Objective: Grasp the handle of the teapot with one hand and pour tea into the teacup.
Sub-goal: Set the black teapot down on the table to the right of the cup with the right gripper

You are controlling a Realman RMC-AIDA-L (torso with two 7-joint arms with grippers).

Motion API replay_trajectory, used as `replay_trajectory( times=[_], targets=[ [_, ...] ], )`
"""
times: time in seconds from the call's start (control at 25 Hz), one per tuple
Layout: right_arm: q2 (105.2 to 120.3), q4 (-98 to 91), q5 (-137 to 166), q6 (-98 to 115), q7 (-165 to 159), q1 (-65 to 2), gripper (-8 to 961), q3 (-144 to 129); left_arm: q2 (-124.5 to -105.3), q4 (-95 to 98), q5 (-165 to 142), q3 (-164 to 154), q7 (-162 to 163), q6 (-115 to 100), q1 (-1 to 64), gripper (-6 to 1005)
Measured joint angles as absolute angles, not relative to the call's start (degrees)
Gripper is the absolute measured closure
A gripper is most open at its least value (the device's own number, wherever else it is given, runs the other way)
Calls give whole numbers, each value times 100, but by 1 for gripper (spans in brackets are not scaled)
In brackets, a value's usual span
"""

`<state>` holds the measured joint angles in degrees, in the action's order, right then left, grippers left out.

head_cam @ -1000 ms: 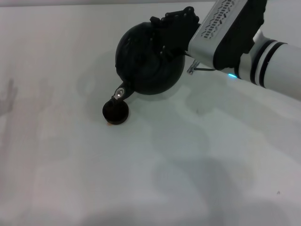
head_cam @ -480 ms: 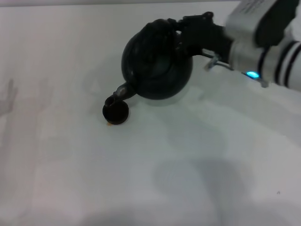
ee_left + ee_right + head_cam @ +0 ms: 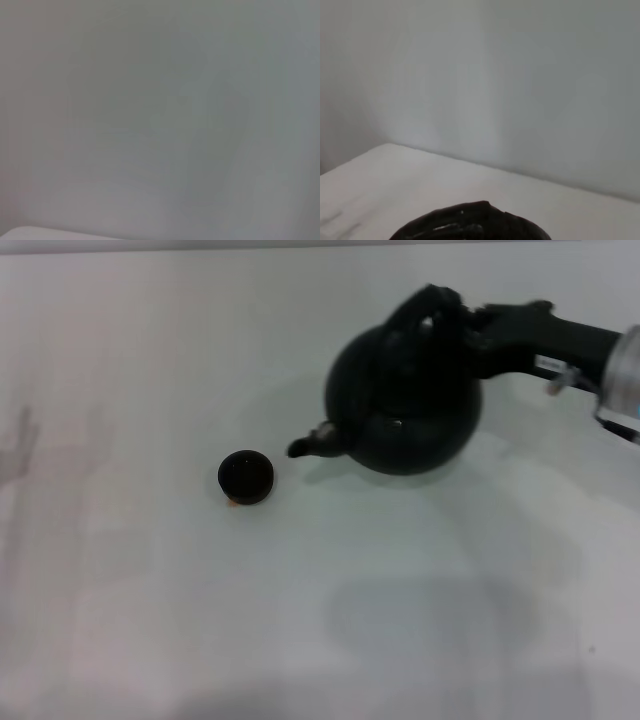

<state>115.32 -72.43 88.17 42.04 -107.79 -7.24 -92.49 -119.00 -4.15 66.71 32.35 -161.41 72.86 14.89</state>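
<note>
My right gripper [image 3: 468, 332] clamps the handle [image 3: 425, 312], teapot [image 3: 405, 405] upright, spout beside the teacup [image 3: 246, 477] mid-desk [image 3: 330, 620]. Pouring looks done; next, set it down.

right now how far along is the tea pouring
Grasping looks done: the right gripper is closed on the handle of the teapot. In hand: the pot sits roughly upright, with its spout beside the teacup but apart from it, not over it. Whether tea is in the cup cannot be told. Left, if the pour is finished: releasing the handle. The left gripper is out of view.
</note>
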Motion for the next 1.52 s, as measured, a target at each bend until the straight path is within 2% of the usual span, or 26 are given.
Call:
replay_trajectory(
  times=[0.68,1.52],
  targets=[
    [11539,-5994,8533,4473,-10739,-937,775,-8676,-11899,-449,6671,3235,-16136,7229,1556,181],
    [11524,-5910,8532,4540,-10518,-891,775,-8580,-11900,-457,6671,3234,-16136,7215,1564,180]
  ],
)
